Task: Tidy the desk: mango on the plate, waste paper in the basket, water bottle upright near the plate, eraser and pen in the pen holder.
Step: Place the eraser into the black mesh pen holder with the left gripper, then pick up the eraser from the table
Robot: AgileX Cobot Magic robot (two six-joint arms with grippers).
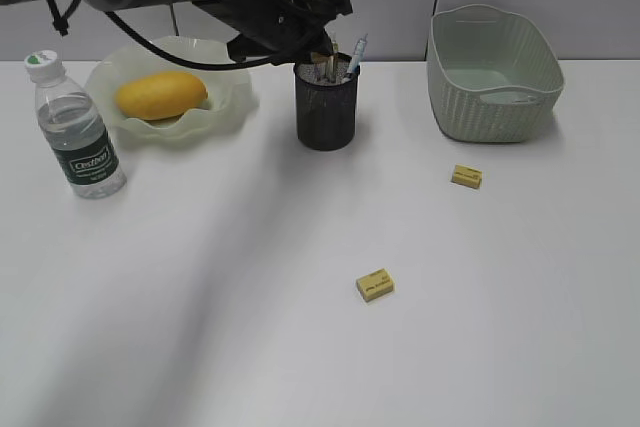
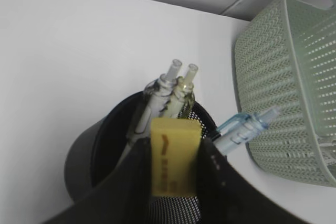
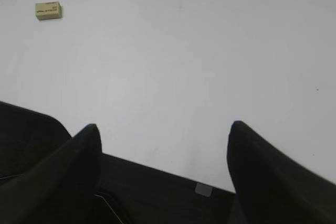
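Observation:
My left gripper (image 1: 318, 55) (image 2: 176, 146) is shut on a yellow eraser (image 2: 175, 156), held on end just above the mouth of the black mesh pen holder (image 1: 326, 107) (image 2: 84, 156). Three pens (image 2: 163, 90) stand in the holder. The mango (image 1: 160, 94) lies on the green wavy plate (image 1: 225, 107). Left of the plate, the water bottle (image 1: 78, 132) stands upright. In its wrist view my right gripper (image 3: 163, 132) is open over bare desk (image 3: 210, 51); the exterior view does not show it. The waste paper is out of view.
The sage-green basket (image 1: 480, 112) (image 2: 283, 93) stands at the back right, close to the pen holder. Two more yellow erasers lie loose on the desk, one mid-front (image 1: 374, 284) and one in front of the basket (image 1: 466, 176); the right wrist view shows one eraser (image 3: 48, 10).

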